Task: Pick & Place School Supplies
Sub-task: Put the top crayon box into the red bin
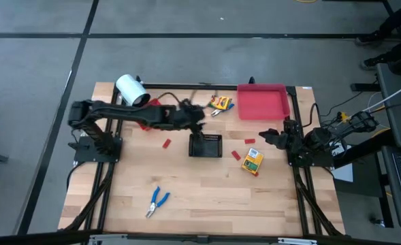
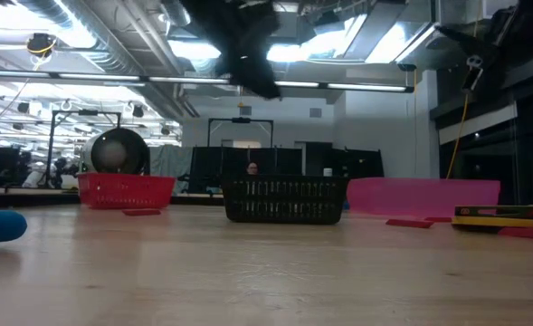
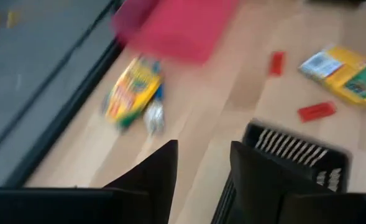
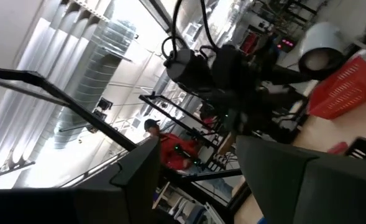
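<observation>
Two yellow-orange printed boxes sit on the tabletop (image 1: 207,197), one (image 1: 221,103) near the far edge and another (image 1: 253,161) toward the right. Four tiny red pieces are visible: one (image 1: 166,143) left of centre, one (image 1: 250,141) and one (image 1: 236,155) by the right-hand box, and one (image 1: 220,96) partly under it. One blue-handled plier tool (image 1: 157,201) lies at the front; a second, smaller one is beside the far box. There is one black tray (image 1: 205,145), one pink-red tray (image 1: 263,101), one red basket (image 2: 126,190) and one white roll (image 1: 131,90).
</observation>
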`<action>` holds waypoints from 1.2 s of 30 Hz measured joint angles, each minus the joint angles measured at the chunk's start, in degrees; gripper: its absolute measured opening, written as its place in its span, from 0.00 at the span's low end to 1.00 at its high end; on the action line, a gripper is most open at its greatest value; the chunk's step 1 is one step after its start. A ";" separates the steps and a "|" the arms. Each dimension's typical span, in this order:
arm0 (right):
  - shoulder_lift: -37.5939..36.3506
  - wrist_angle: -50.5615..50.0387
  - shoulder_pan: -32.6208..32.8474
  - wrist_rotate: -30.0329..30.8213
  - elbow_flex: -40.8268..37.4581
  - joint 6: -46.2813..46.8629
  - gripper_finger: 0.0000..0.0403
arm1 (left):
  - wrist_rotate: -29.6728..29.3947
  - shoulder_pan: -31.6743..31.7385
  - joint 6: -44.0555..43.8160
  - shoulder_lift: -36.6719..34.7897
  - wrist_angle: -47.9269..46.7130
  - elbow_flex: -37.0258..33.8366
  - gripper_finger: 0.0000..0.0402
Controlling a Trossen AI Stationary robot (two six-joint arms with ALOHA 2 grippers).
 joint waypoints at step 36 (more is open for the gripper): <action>50.16 -64.15 -23.73 -11.81 51.42 -83.24 0.53 | -18.12 -3.92 -0.85 -20.39 -25.60 9.02 0.24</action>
